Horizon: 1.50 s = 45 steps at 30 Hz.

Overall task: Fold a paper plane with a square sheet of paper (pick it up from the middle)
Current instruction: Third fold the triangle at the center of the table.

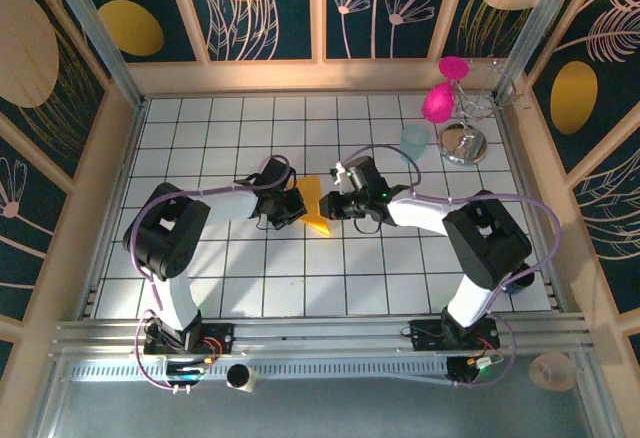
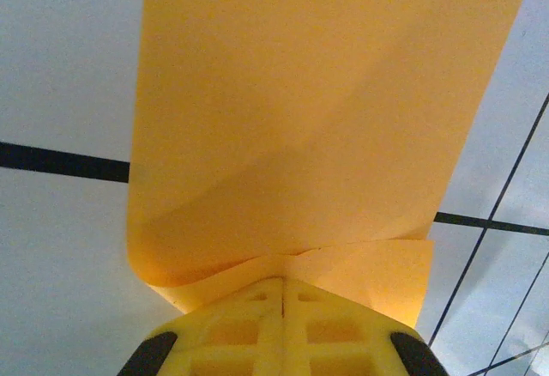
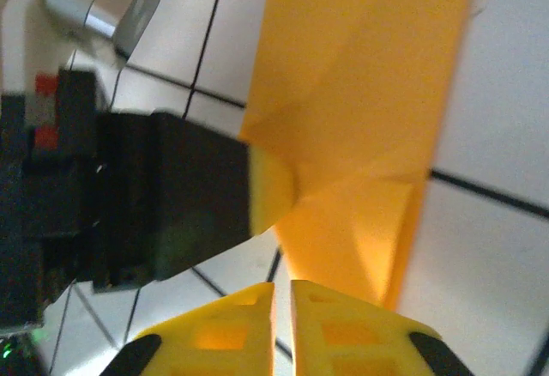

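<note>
In the middle of the white tiled bench the two arms reach toward each other, and the sheet of paper is between their ends. From above it is a narrow orange-yellow shape. Its sharp corner points toward the near edge, and it spans about two tiles from far to near.

The left tool is closed on the paper. In its wrist view the two yellow fingers meet with no gap, and the near edge of the sheet is pinched at their tips. From there the paper goes up and away from the camera as a wide band. It bends softly on the left side, and a second layer lies under it on the right. The tile lines of the bench pass behind it.

The right tool is narrow: its yellow fingers are almost together, with only a thin slit between them. The lower part of the paper comes down to these fingers, just to the right of the slit. We cannot tell if they pinch it or only touch it. In this same view the dark body of the left tool is at the left, and one of its yellow tips is on the paper's edge, where several creases meet.

Far from the arms, near the back right corner, stand a pale teal cup, a shiny round metal object and two pink things.
</note>
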Each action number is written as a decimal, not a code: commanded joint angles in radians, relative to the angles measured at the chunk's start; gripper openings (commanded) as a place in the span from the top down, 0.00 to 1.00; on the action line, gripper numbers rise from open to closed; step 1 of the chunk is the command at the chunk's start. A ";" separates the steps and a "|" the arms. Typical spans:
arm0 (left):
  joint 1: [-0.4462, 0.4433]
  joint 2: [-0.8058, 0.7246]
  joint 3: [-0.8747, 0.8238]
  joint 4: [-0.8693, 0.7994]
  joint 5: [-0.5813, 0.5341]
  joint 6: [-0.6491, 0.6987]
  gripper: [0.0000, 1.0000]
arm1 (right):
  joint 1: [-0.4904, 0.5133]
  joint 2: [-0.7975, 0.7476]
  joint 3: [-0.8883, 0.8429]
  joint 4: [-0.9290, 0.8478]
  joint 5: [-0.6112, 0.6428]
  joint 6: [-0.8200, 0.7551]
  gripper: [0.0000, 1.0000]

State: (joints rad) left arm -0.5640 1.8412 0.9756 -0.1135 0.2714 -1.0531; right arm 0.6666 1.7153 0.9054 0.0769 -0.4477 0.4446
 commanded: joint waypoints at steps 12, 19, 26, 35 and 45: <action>-0.005 0.070 -0.039 -0.075 -0.040 0.016 0.95 | 0.031 0.161 0.129 -0.063 -0.085 -0.013 0.92; -0.005 0.073 -0.033 -0.081 -0.043 0.018 0.95 | 0.025 0.184 0.127 -0.088 -0.063 -0.030 0.94; -0.005 0.085 -0.024 -0.103 -0.057 0.024 0.95 | 0.022 0.186 0.118 -0.119 -0.018 -0.062 0.95; -0.006 0.105 -0.026 -0.115 -0.076 0.030 0.95 | 0.016 0.192 0.118 -0.136 -0.009 -0.090 0.95; -0.007 0.115 -0.030 -0.127 -0.092 0.037 0.95 | 0.014 0.145 0.106 -0.104 -0.076 -0.110 0.95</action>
State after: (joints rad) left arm -0.5640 1.8610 0.9894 -0.1009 0.2752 -1.0355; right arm 0.6868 1.8885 1.0145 -0.0341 -0.4808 0.3641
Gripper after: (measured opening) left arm 0.059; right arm 0.056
